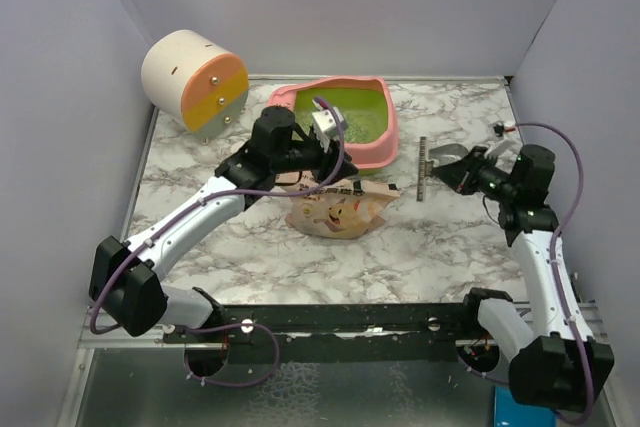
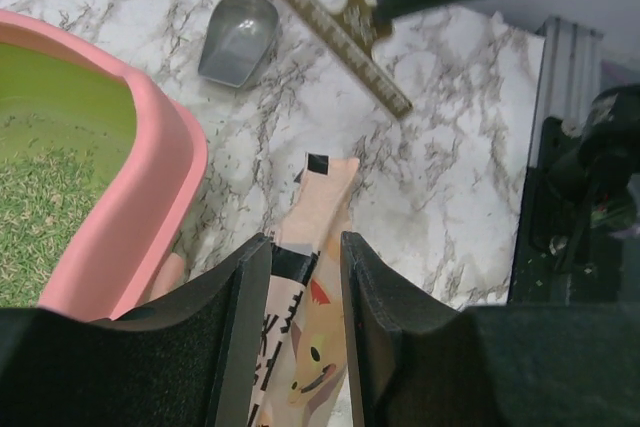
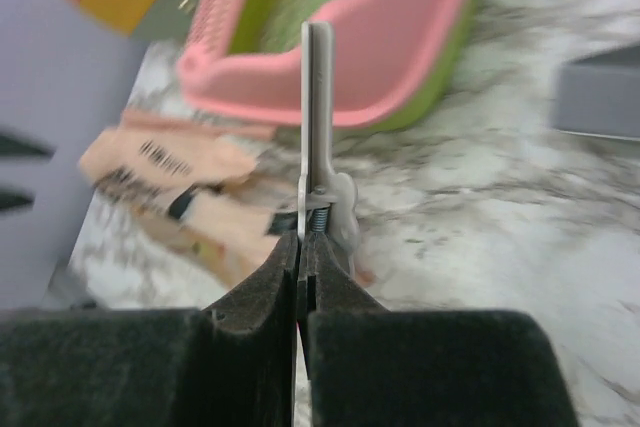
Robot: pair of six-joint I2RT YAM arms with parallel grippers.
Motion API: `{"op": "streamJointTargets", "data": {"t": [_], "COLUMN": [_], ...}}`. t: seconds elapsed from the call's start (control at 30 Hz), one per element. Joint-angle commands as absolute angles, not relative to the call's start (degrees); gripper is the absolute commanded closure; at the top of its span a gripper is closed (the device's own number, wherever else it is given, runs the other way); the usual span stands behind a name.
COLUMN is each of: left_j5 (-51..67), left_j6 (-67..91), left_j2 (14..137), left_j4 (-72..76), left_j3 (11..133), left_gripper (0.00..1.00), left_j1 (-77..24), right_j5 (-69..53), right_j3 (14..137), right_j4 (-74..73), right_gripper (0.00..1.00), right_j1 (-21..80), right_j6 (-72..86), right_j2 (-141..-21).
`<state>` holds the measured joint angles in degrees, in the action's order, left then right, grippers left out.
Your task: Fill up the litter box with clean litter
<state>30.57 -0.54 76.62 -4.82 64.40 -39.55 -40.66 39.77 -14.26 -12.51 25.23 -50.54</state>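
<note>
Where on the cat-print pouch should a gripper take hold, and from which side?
Its narrow end strip, from above, one finger on each face. The pouch lies slumped before the litter box. Its body looks too wide, while that thin strip fits between the fingers of the left gripper.

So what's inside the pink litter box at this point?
Loose pale green-grey granules lie across the lime-green basin of the rounded pink plastic litter box. The left arm covers the basin's near-left part from above.
</note>
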Motion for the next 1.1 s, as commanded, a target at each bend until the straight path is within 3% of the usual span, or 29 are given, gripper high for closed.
{"op": "streamJointTargets", "data": {"t": [0.0, 0.1, 0.3, 0.53, 0.8, 1.07], "left_j5": [50.40, 52.79, 48.09, 51.08, 56.09, 48.05], "left_j6": [17.54, 24.78, 17.23, 16.97, 15.92, 9.41], "left_j2": [78.01, 77.14, 75.82, 75.26, 71.81, 69.83], "left_j4": [5.47, 12.16, -1.69, -2.98, -3.03, -14.40], "left_j3": [65.82, 62.08, 64.04, 64.39, 63.64, 63.06], "left_gripper": [0.63, 0.63, 0.60, 0.60, 0.60, 0.60], "left_j1": [-32.22, -30.10, -29.90, -29.79, -29.80, -29.47], "right_j5": [-54.56, -59.41, -67.83, -58.24, -55.74, -53.49], "right_j3": [43.57, 44.63, 49.76, 58.96, 58.59, 57.12], "right_j4": [-8.92, -4.91, -4.29, -19.83, -19.44, -19.88], "right_gripper": [0.99, 0.99, 0.99, 0.99, 0.99, 0.99], "right_j1": [-1.95, 2.52, 7.89, 21.04, 22.23, 22.23], "right_j6": [18.23, 18.37, 17.04, 3.72, 3.73, 4.79], "right_j2": [-53.50, -54.91, -58.23, -64.95, -65.77, -62.86]}}
